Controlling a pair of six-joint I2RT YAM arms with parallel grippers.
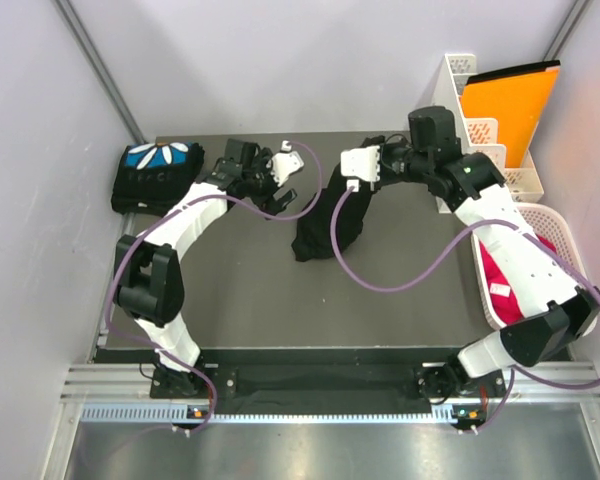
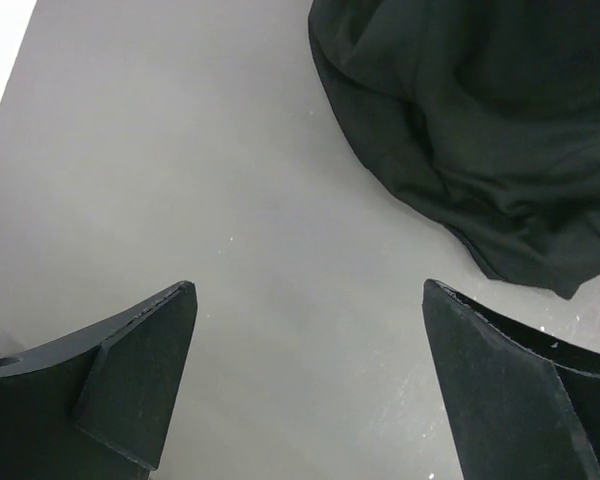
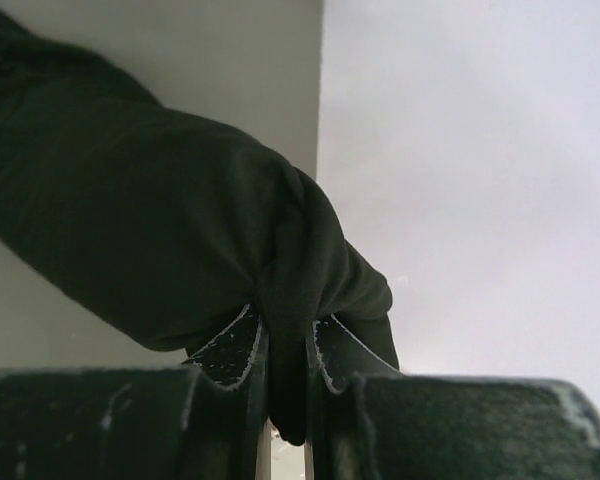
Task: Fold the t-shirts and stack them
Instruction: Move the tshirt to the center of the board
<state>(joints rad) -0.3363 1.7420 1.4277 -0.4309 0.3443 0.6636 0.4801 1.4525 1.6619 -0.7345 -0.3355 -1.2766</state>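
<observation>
The right gripper (image 3: 285,325) is clamped on an edge of the crumpled black cloth t-shirt (image 1: 328,222), which trails from it onto the dark grey table (image 1: 240,290), its length running toward the arms. The left gripper (image 2: 308,290), fingers wide apart and empty, sits just left of the shirt, with the cloth ahead and to the right of it.

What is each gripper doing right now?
Left gripper: open, holding nothing.
Right gripper: closed on the black t-shirt.

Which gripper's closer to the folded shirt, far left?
Left. The left gripper hangs open just right of the folded shirt; the right gripper is farther right, clamping the other shirt.
</observation>
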